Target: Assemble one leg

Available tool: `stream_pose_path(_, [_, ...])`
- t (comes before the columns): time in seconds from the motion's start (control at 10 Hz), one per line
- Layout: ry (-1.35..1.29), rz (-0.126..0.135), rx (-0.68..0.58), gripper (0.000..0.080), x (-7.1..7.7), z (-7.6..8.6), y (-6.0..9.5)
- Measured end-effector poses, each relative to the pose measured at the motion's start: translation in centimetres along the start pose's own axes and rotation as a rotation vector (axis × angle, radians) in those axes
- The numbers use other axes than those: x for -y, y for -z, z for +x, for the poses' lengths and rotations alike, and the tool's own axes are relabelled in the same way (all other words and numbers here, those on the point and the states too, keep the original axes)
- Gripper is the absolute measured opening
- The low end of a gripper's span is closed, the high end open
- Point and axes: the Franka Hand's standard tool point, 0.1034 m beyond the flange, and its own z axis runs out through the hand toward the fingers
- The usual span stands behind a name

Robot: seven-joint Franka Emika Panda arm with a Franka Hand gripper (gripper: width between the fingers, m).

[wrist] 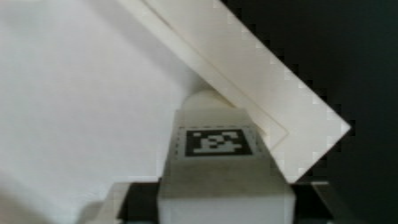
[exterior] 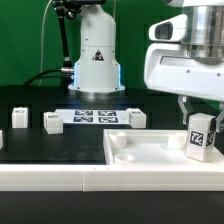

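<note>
Exterior view shows the gripper pinching the leg between its fingers. The leg hangs upright, long axis vertical, over the right end of the large white panel. In the wrist view, the leg points straight down beside a panel corner; I cannot tell whether they touch.

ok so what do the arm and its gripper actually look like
The arm is white and rounded with silver joints. Its base has a triangular warning sticker and a blue light near the bottom, and a dark cable trails off to the exterior view's left. The gripper has a bulky white housing, grey fingers and a silver metal cylinder on top.
</note>
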Motion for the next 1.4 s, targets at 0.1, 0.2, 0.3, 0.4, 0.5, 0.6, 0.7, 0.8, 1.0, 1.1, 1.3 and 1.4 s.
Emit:
stream_pose_path(0.1, [-0.037,0.001,-0.007,0.0292,0.01,0.02,-0.05])
stream_pose_path(0.2, [-0.111,0.006,0.001,0.0292,-0.01,0.09,-0.05])
stream_pose_path(0.3, [-0.151,0.011,0.009,0.0292,-0.03,0.12,-0.05])
stream_pose_path(0.4, [-0.169,0.011,0.010,0.0292,-0.02,0.12,-0.04])
stream_pose_path(0.5, [-0.168,0.011,0.010,0.0369,0.00,0.09,-0.05])
stream_pose_path(0.6, [-0.125,0.013,0.009,0.0369,0.02,0.13,-0.04])
stream_pose_path(0.7, [-0.089,0.018,0.006,0.0536,0.09,0.21,0.00])
stream_pose_path(0.8, [-0.054,0.018,0.006,0.0624,0.14,0.12,0.00])
stream_pose_path(1.0, [0.195,0.018,0.004,0.0645,0.20,0.05,0.02])
stream_pose_path(1.1, [0.280,0.018,0.003,0.0645,0.24,0.02,0.03])
stream_pose_path(1.3, [0.455,0.020,0.001,0.0649,0.32,0.10,0.14])
stream_pose_path(1.4, [0.531,0.020,0.000,0.0648,0.33,0.11,0.15])
